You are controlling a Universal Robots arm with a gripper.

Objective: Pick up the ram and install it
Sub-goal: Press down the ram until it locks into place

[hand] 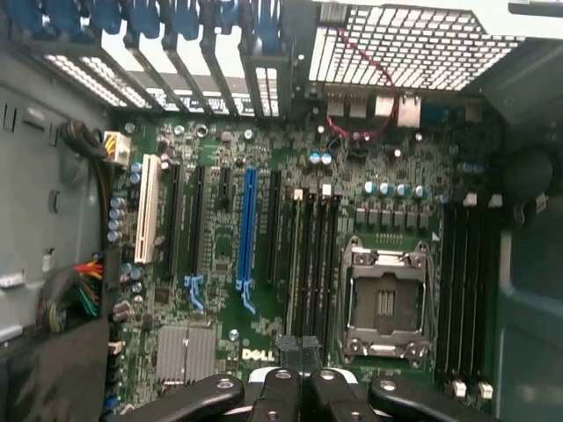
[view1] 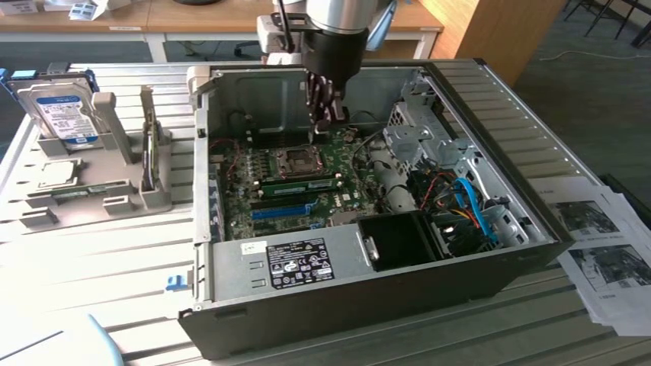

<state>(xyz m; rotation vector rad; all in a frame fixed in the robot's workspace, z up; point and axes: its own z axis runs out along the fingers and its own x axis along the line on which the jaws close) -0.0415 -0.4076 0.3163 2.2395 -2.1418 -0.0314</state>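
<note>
While the arm reaches down into the open computer case [view1: 529,229], the gripper [view1: 328,107] hangs over the motherboard [view1: 295,191] with its fingers pressed together — nothing pinched between them. In the wrist view the gripper [hand: 299,352] shows the same: the two fingertips meet, just above the board near the DELL mark.

The ram [view1: 295,185] — a thin green stick — is seated in a slot beside the CPU socket [view1: 297,160], on the side of the socket nearer the blue slot strip [view1: 282,211]. Its long axis runs across the board, from the exterior view's left to its right, roughly parallel to the blue strip, standing on its long edge. Gripper well above it, not touching.

In the wrist view, dark memory slots [hand: 312,255] lie beside the CPU socket [hand: 384,299]; whether a stick sits in one there I cannot tell.

Outside the case, at the exterior view's left: a grey holder [view1: 91,191] with a hard drive [view1: 61,110] upright in it. Printed sheets [view1: 600,252] lie at the right.
</note>
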